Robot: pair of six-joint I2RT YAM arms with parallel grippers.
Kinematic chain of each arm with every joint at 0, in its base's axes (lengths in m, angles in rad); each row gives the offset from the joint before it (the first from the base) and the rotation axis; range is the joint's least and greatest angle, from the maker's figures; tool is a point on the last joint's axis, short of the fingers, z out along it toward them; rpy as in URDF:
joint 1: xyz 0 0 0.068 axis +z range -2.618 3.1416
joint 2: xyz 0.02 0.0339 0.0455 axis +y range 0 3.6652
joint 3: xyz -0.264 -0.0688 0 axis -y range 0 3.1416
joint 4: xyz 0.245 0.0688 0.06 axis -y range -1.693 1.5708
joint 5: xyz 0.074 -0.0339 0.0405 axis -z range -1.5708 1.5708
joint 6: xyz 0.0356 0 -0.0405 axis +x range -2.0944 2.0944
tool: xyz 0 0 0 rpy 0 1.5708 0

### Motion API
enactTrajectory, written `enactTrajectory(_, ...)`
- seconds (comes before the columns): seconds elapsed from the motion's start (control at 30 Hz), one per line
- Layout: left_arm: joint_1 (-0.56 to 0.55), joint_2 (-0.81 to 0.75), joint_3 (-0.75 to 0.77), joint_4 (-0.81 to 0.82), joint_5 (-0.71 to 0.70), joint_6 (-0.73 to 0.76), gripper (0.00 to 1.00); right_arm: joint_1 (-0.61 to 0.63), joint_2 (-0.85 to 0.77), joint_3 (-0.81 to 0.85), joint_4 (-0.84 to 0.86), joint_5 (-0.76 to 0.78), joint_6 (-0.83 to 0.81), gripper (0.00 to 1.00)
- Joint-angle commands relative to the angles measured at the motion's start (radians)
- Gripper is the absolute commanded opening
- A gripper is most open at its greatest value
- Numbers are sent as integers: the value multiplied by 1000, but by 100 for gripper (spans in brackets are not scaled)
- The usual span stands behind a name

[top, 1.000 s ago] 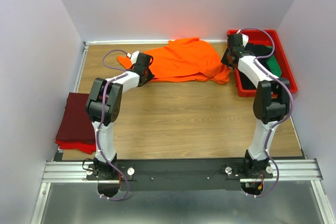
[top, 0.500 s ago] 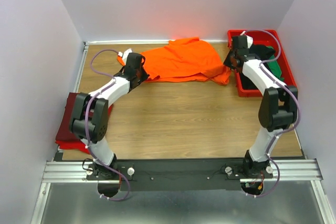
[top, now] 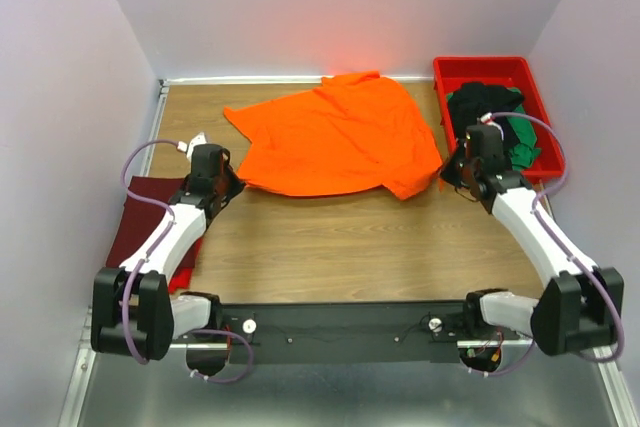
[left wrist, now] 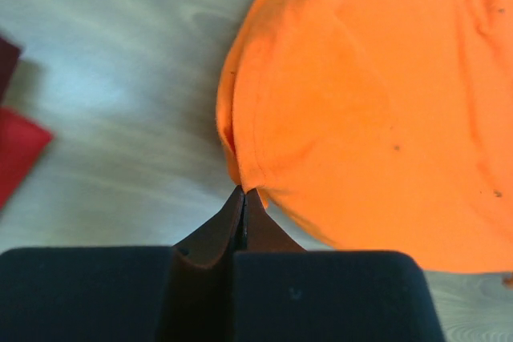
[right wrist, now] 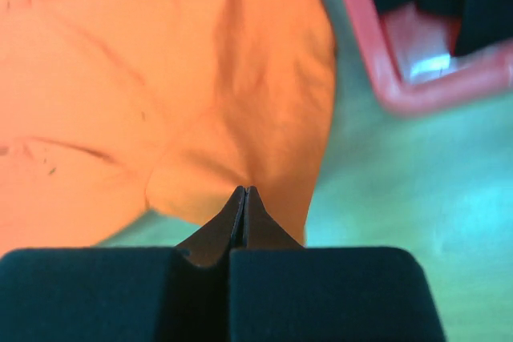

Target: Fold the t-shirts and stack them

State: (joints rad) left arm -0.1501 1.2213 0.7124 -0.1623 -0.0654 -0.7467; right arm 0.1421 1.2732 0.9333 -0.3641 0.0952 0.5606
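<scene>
Maroon and red folded shirts (top: pixel 140 232) sit stacked at the left edge of the top view. Just right of them, the left gripper (top: pixel 228 185) is pinched closed on the near left corner of the orange t-shirt (top: pixel 335 137), which lies spread across the upper middle of the table (top: pixel 330 237). At its near right corner the right gripper (top: pixel 446 173) is clamped on cloth too, beside the red tray (top: pixel 480 62) holding black and green shirts (top: pixel 480 102). Spreading the shirt looks to be the step in hand. Next, both corners want laying flat and releasing before the first fold.
</scene>
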Motion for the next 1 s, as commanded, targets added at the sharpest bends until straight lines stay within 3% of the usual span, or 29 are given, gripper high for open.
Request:
enactTrajectory(0.0,41,-61,-62,-57,59,53,0,-4,-150,-144,-44,-89,62,1)
enactTrajectory(0.17,64,-98,-110,-100,107,64,0,-4,-268,-197,-163,-115,94,0)
enactTrajectory(0.3,69,-106,-79,-129,136,52,0,-4,-351,-130,-243,-100,107,1)
enactTrajectory(0.67,75,-187,214,-239,98,75,0,-4,-207,232,-253,-12,36,0)
enactTrajectory(0.97,76,-337,419,-301,87,78,0,-6,-181,550,-263,-61,15,1)
